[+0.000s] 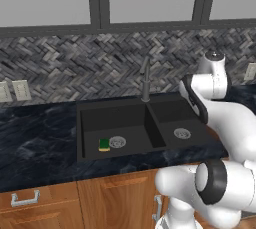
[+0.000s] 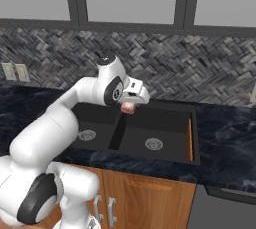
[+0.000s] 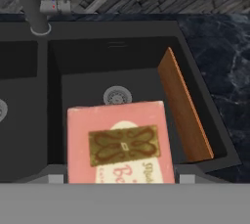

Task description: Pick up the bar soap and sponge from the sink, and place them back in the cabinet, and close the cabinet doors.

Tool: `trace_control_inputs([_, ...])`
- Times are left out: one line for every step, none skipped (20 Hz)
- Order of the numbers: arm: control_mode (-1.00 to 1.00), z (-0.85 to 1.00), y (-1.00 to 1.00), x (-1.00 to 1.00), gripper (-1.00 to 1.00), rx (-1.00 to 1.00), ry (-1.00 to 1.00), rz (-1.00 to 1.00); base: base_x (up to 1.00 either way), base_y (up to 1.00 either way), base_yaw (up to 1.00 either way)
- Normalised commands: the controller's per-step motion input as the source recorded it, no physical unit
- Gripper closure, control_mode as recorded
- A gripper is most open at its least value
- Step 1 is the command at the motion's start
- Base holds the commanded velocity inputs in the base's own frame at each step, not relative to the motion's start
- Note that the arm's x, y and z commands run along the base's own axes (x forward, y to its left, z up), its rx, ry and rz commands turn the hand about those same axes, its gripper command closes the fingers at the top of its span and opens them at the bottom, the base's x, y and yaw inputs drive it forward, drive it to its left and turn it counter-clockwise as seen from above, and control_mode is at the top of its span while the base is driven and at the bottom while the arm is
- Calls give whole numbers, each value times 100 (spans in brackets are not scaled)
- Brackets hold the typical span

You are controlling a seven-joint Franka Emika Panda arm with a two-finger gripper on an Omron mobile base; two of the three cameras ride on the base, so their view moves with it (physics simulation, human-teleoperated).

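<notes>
We see our claw [image 2: 128, 106] clamped on the bar soap [image 3: 120, 142], lifted above the sink's [image 1: 90, 110] right basin. The sponge [image 1: 104, 145] lies in the left basin near its front edge, beside the drain [image 1: 117, 142].

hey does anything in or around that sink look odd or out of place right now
Yes. A brown wooden board stands on edge, leaning against the right wall of the sink's right basin. That is an unusual spot for it. The sponge lies in the left basin.
</notes>
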Motion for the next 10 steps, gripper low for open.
trace_control_inputs([-100, 44, 35, -42, 100, 1, -4, 0, 0, 0, 0])
trace_control_inputs([-100, 48, 35, -41, 100, 0, -3, 0, 0, 0, 0])
trace_control_inputs([-100, 46, 38, -41, 100, 0, -3, 0, 0, 0, 0])
trace_control_inputs([-100, 46, 40, -40, 100, 0, -2, 0, 0, 0, 0])
trace_control_inputs([-100, 48, 39, -41, 100, 0, -1, 0, 0, 0, 0])
trace_control_inputs([-100, 47, 36, -43, 100, 0, 0, 0, 0, 0, 0])
trace_control_inputs([-100, 45, 39, -41, 100, 0, 0, 0, 0, 0, 0])
trace_control_inputs([-100, 46, 40, -41, 100, 0, 0, 0, 0, 0, 0])
trace_control_inputs([-100, 49, 37, -43, 100, 0, 0, 0, 0, 0, 0])
trace_control_inputs([-100, 47, 34, -44, 100, 1, 0, 0, 0, 0, 0])
